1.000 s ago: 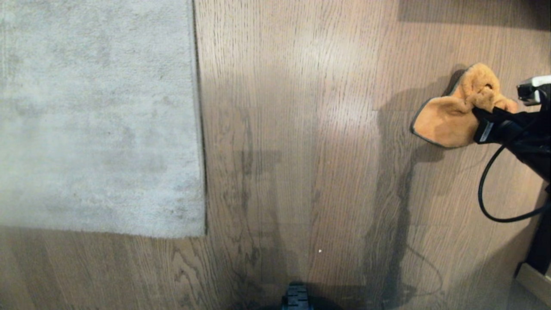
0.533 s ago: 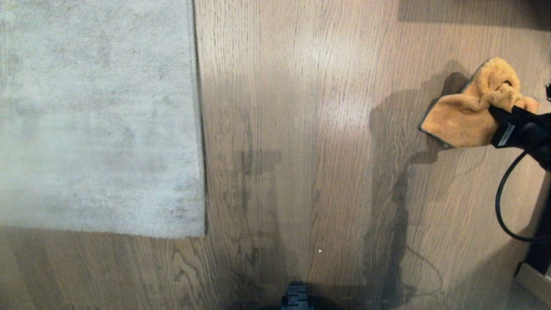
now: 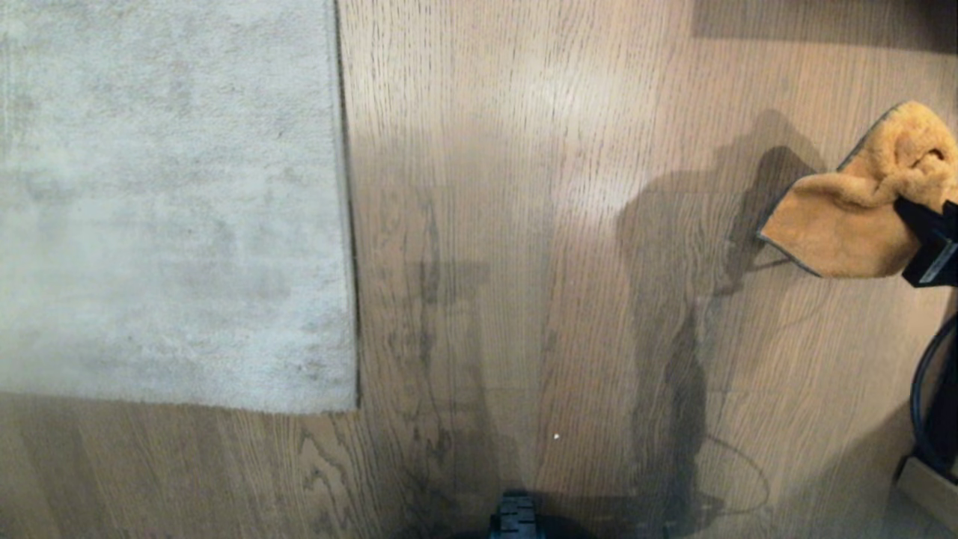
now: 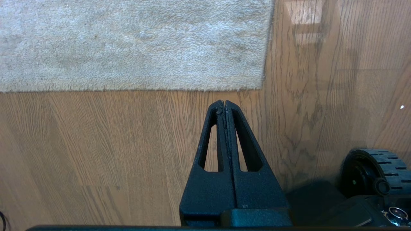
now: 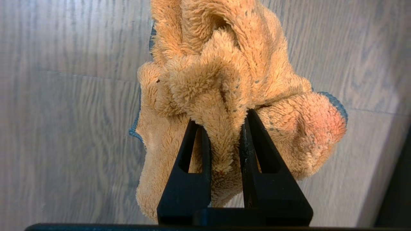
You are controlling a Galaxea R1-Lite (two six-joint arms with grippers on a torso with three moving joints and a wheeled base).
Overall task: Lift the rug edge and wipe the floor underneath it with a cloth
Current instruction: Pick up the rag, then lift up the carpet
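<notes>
On my far left the rug edge (image 3: 340,224) lies flat on the floor (image 3: 509,224), its square corner (image 3: 352,408) down and unlifted, pale grey pile up. My left gripper (image 4: 224,104) hangs parked over bare planks just short of that corner, its two black fingers pressed together with nothing between them. Beside it, further from the rug, I see one of the base's black wheels (image 4: 372,170).

Moving right from the rug edge, I cross a wide stretch of oak-look boards carrying the arm's dark shadow (image 3: 673,314). Well apart from the rug, at the far right of my head view, the cloth (image 3: 861,217) hangs bunched and clear of the boards, orange-yellow and fluffy with a thin dark trim. My right gripper (image 5: 224,125) is clamped on a thick fold of it, the pile bulging up between and over the fingers (image 5: 189,160). Its black cable (image 3: 924,404) loops down beside the arm, farther from the rug than the cloth.
</notes>
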